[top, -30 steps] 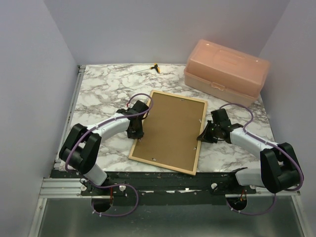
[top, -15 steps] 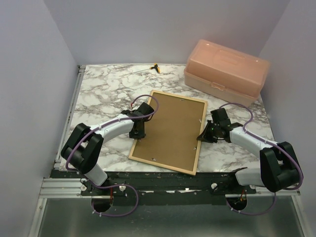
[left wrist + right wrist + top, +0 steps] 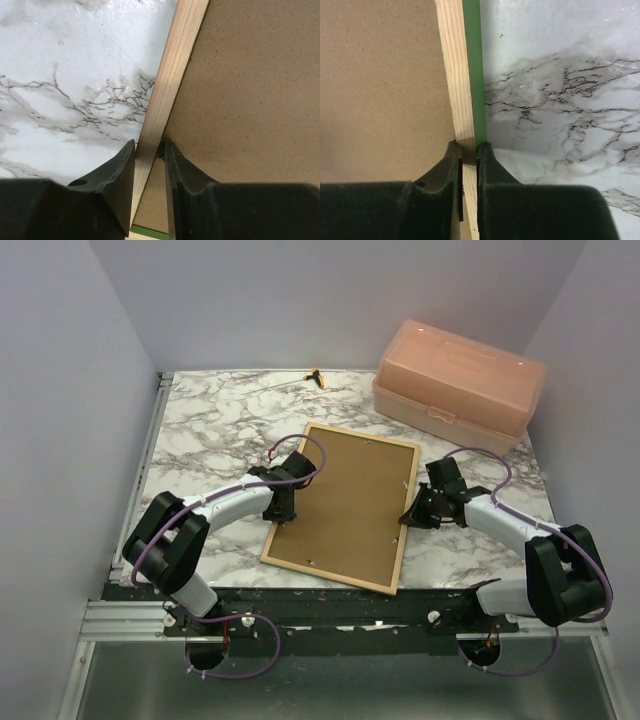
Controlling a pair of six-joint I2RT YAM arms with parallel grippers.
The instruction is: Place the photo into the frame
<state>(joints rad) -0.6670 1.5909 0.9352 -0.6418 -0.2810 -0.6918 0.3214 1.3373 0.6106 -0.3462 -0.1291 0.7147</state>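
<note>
The frame (image 3: 454, 75), filled by its brown backing board (image 3: 345, 505), takes up the middle of the counter (image 3: 200, 430). Both long rails are occupied: the left gripper (image 3: 283, 514) has its jaws closed astride one, and the right gripper (image 3: 407, 518) pinches the other. A pink box (image 3: 458, 388) blocks the far right corner, leaving only a narrow lane to the frame. Open marble lies far left beside the wall (image 3: 60, 390). A small yellow thing (image 3: 316, 376) sits at the far edge.

Bare grained wood frame (image 3: 456, 75) with green painted face, matt brown fibrous backing board (image 3: 250, 90), glossy marbled bench (image 3: 75, 60)
</note>
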